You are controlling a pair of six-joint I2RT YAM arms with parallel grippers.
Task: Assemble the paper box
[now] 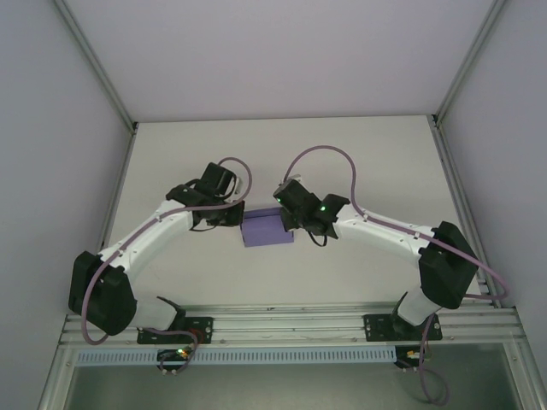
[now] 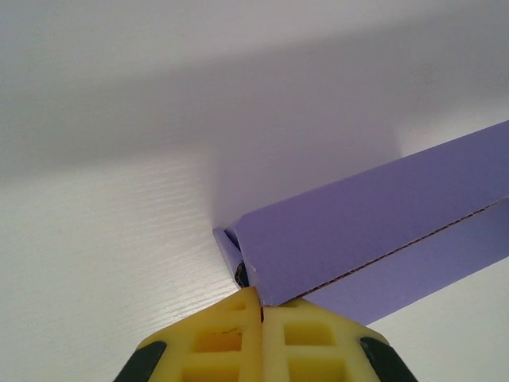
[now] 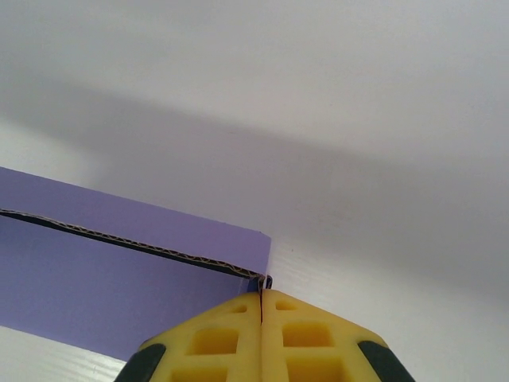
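The purple paper box (image 1: 267, 231) lies partly folded mid-table between both arms. My left gripper (image 1: 232, 219) meets its left end and my right gripper (image 1: 293, 224) its right end. In the left wrist view, the yellow fingers (image 2: 219, 338) of my left gripper (image 2: 261, 306) are shut on the lower corner of a raised box (image 2: 374, 231) panel, and a folded side flap (image 2: 228, 248) shows just beyond the tips. In the right wrist view, my right gripper (image 3: 261, 296) is shut on the corner of the box (image 3: 95, 286), where the corrugated card edge (image 3: 127, 237) ends.
The white table (image 1: 282, 154) is enclosed by pale walls at the left, right and back. An aluminium rail (image 1: 291, 320) with both arm bases runs along the near edge. Cables loop above each wrist.
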